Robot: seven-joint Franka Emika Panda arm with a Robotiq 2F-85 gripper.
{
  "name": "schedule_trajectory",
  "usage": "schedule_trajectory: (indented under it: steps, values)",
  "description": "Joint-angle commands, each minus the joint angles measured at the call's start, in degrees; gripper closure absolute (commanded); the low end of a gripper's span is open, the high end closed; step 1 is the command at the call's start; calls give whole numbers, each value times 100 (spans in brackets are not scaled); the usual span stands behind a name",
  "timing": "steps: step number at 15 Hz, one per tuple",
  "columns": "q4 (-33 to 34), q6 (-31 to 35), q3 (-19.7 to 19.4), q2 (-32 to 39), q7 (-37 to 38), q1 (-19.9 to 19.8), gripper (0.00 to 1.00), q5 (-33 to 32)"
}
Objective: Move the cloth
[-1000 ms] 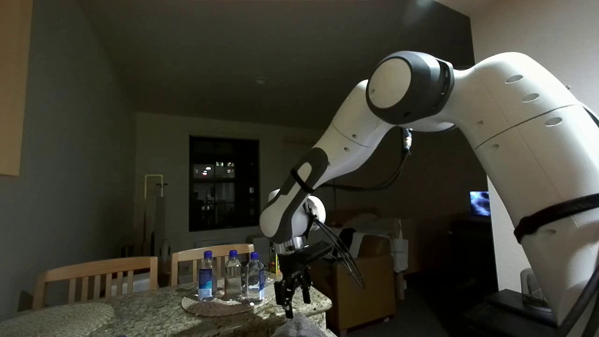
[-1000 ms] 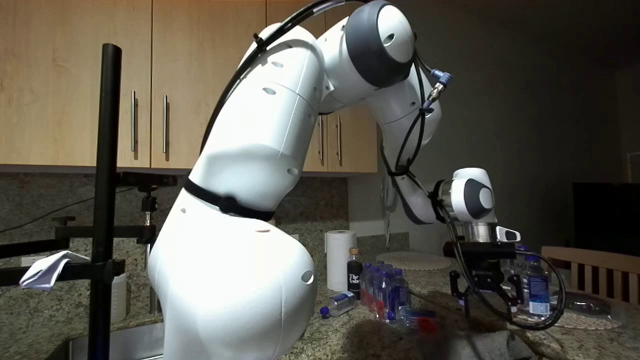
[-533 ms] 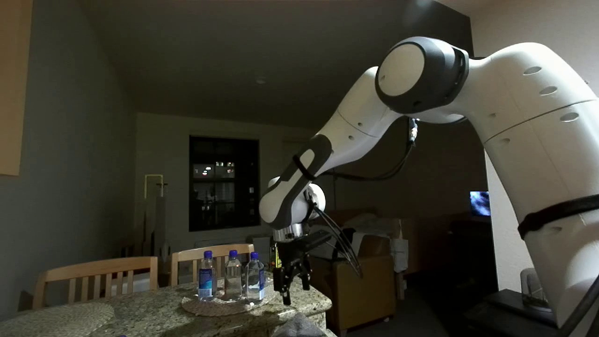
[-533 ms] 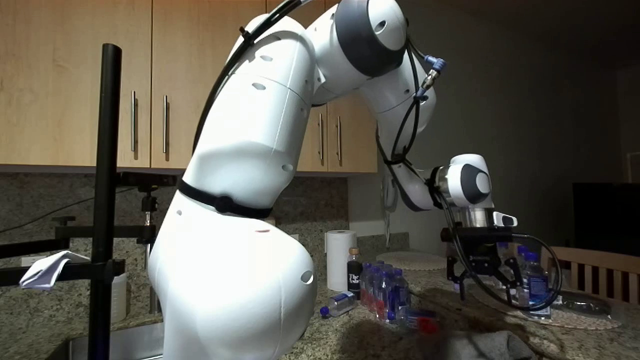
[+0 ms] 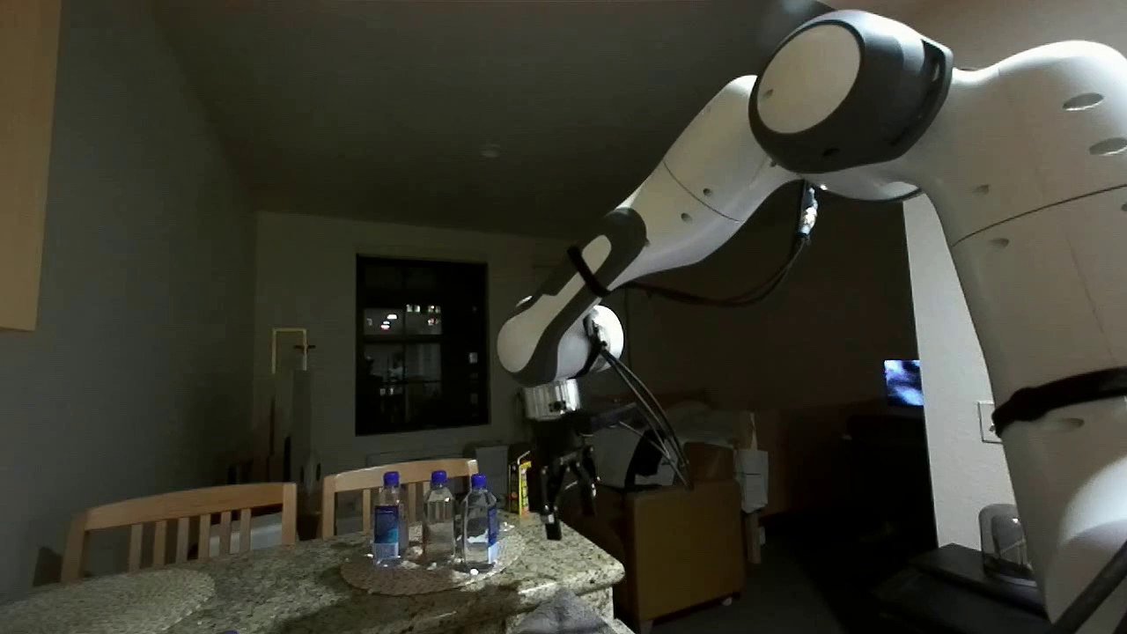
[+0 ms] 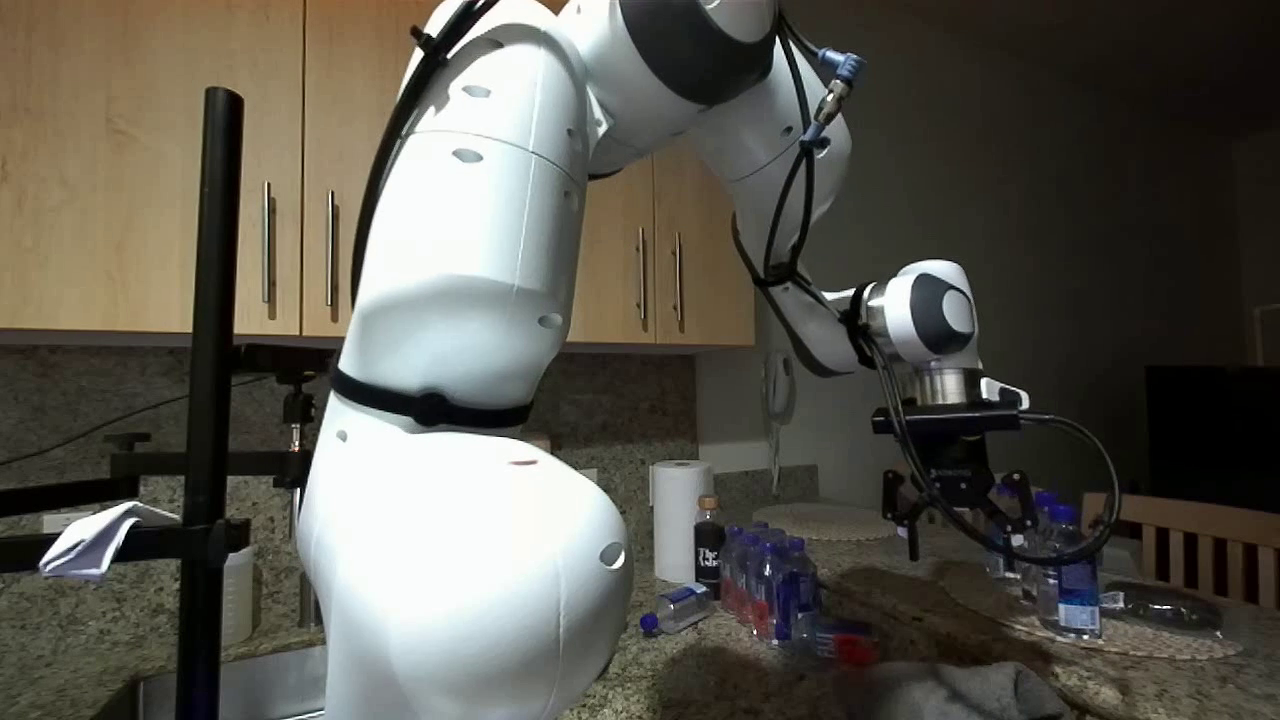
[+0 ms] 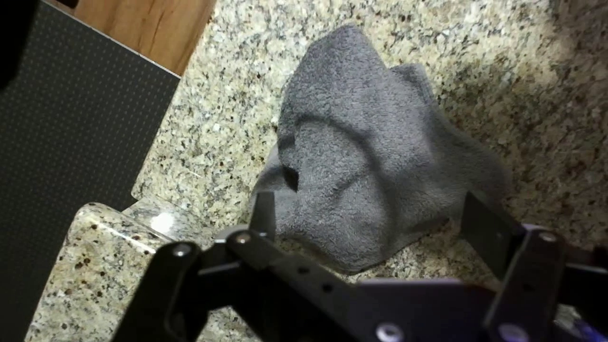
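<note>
Cabinets of flat, pale wood point(image 6: 150, 180) hang well to the left of the jaws, and higher, in an exterior view. Lower and nearer the jaws stands a white, cylindrical paper-towel roll point(image 6: 680, 520), with a dark bottle lettered in white point(image 6: 708, 548) just beside it, then a tight cluster of blue-capped, clear plastic bottles point(image 6: 770, 580). The black, jointed gripper point(image 7: 370, 213) points down with its jaws wide apart, the two flat-faced fingers point(image 7: 264, 213) facing each other across the gap. Below the jaws, apart from them, the limp grey cloth point(image 7: 342, 156) lies on a speckled granite counter point(image 7: 228, 104), its fuzzy pile rumpled into soft folds. In the wrist view it stretches from behind one fingertip to behind the other and runs on past both in a blunt peak. Right of the jaws, clear bottles with blue labels point(image 6: 1078, 590) stand upright on a round, coarsely woven, straw-coloured placemat point(image 6: 1150, 645), and a slatted chair of light wood point(image 6: 1190, 520) shows farther right.
</note>
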Motion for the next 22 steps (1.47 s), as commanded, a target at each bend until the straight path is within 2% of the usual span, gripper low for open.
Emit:
schedule_trajectory:
  steps: [1,4,7,11,14,16,22]
  values:
    - [-638,34,77,-690,5,-97,0,352]
    - [-1201,139,124,-1238,344,-9,0,634]
    - [-1894,667,248,-1788,1030,96,0,809]
    - [-2611,1663,523,-2278,2083,155,0,545]
    - [-2917,1994,720,-2552,2595,107,0,387]
    - [-3055,2024,805,-2749,2778,71,0,317]
    - [-3187,1317,790,-3274,2667,20,0,262]
